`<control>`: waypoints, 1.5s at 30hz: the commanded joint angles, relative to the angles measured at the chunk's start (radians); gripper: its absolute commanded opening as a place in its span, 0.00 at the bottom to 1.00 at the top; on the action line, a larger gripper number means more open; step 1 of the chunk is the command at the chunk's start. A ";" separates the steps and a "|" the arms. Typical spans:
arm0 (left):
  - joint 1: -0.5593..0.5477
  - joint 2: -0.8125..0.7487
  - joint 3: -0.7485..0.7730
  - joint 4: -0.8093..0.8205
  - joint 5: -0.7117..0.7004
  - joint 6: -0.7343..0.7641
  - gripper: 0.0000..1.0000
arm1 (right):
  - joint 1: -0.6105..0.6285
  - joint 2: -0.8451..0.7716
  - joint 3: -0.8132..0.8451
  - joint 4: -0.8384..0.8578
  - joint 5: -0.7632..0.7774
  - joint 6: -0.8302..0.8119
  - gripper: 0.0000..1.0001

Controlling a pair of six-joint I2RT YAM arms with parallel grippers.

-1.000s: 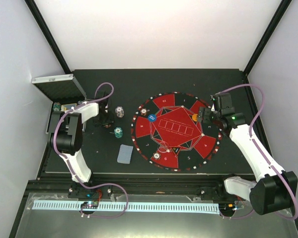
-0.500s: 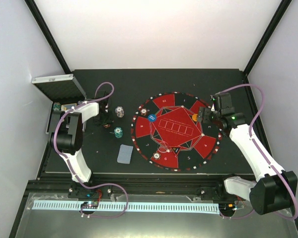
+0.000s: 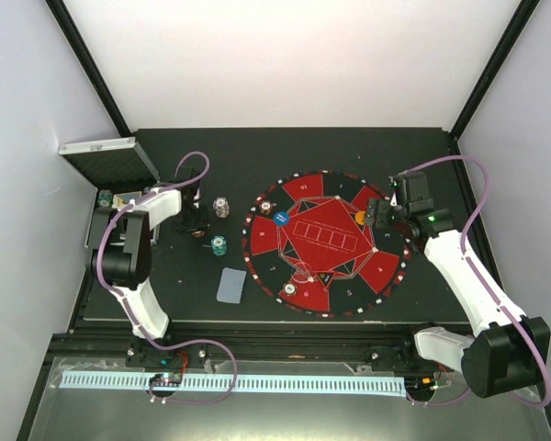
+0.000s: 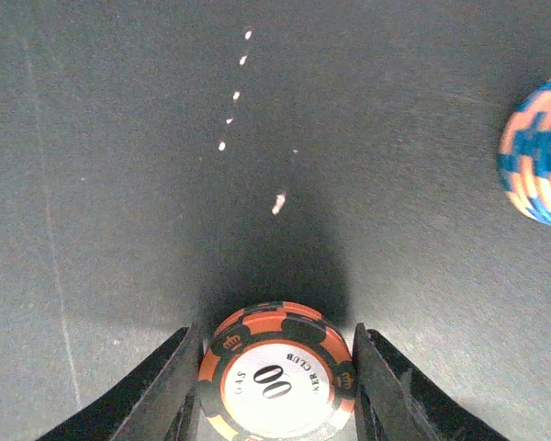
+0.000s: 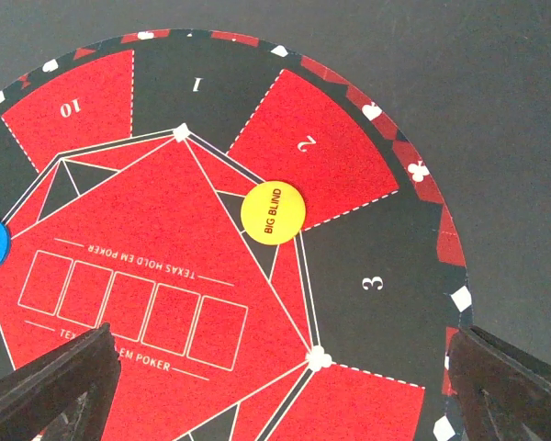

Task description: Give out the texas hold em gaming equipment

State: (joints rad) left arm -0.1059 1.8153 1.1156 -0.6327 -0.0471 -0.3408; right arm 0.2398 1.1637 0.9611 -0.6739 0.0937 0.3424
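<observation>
Both arms (image 3: 468,276) are white with black joints, lilac cables (image 3: 195,154), and seemingly black fingers (image 4: 156,386).

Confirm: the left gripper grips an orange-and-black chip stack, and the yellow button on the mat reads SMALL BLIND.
Wrong on the lettering. The right wrist view shows the yellow button reads BIG BLIND. It does lie on the mat, and the left gripper does grip the orange-and-black chip stack.

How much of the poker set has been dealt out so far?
Done: two chip stacks plus the blue button and yellow button sit on the mat. In hand: the left gripper clasps a red stack. Left: two other stacks and the cards lie off the mat; the right gripper hovers open.
</observation>
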 commanded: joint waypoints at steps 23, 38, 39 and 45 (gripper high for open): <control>-0.652 0.245 0.618 -0.216 0.081 -0.087 0.35 | -0.004 -0.088 0.001 -0.009 0.132 0.051 0.98; -0.743 0.541 0.868 -0.269 0.070 -0.038 0.36 | -0.005 -0.251 -0.085 0.031 0.133 0.076 1.00; -0.747 0.546 0.869 -0.271 0.063 -0.033 0.36 | -0.005 -0.248 -0.086 0.031 0.126 0.073 1.00; -0.763 0.564 0.867 -0.289 0.031 -0.013 0.49 | -0.005 -0.219 -0.096 0.036 0.086 0.071 1.00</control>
State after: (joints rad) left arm -0.8532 2.3528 1.9472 -0.8795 0.0059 -0.3782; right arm 0.2386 0.9310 0.8761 -0.6601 0.2077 0.4141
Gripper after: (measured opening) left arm 0.433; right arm 0.998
